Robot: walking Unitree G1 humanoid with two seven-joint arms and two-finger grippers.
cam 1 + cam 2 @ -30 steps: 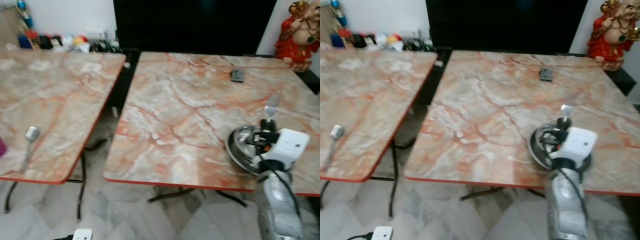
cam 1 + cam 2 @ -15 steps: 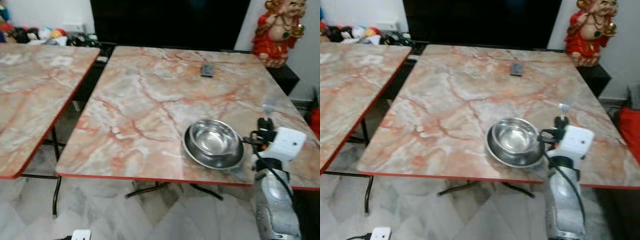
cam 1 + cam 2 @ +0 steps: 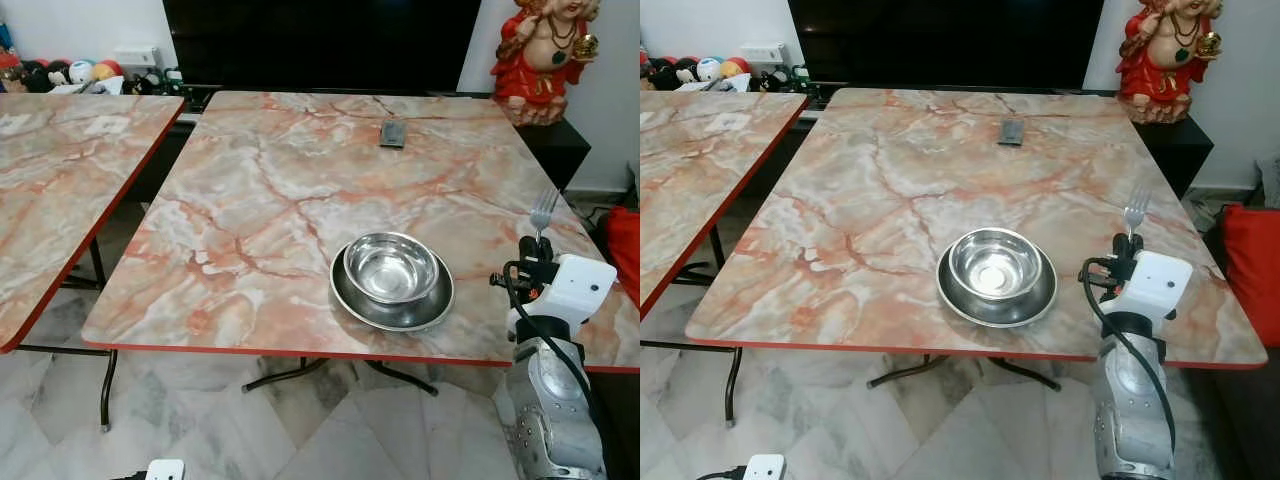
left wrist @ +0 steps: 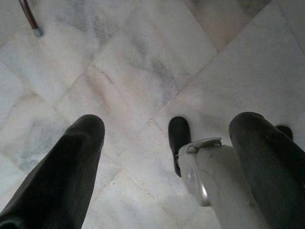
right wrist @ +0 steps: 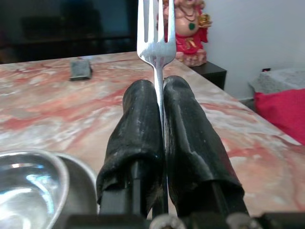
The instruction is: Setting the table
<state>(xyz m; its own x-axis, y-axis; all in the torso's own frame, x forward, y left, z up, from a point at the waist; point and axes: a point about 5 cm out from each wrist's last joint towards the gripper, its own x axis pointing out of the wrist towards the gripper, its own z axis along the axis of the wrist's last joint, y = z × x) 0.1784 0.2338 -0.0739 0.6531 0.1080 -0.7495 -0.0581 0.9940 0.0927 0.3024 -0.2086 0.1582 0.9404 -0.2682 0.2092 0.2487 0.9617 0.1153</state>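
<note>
My right hand (image 5: 159,129) is gripping a steel fork (image 5: 156,28), its two padded black fingers (image 5: 136,133) pressed together on the thin handle so the four tines are pointing forward beyond them. I am holding it over the near right part of the marble-patterned desk (image 3: 890,180), a glossy slab of beige stone veined in orange with a thin red edge. Just beside the hand, towards the left, a round polished steel bowl (image 3: 994,264) is sitting inside a wider, shallow steel plate (image 3: 960,298), both mirror-bright. Farther back on the same desk, a small dark rectangular object (image 3: 1011,131) is lying flat. Beyond the far right corner a glossy red and gold figurine (image 3: 1162,55) is standing on a dark cabinet. A second desk (image 3: 50,170) of the same stone is standing apart on the left. My left hand (image 4: 167,157) is hanging idle with its fingers spread apart over the pale marble floor tiles (image 4: 133,62).
</note>
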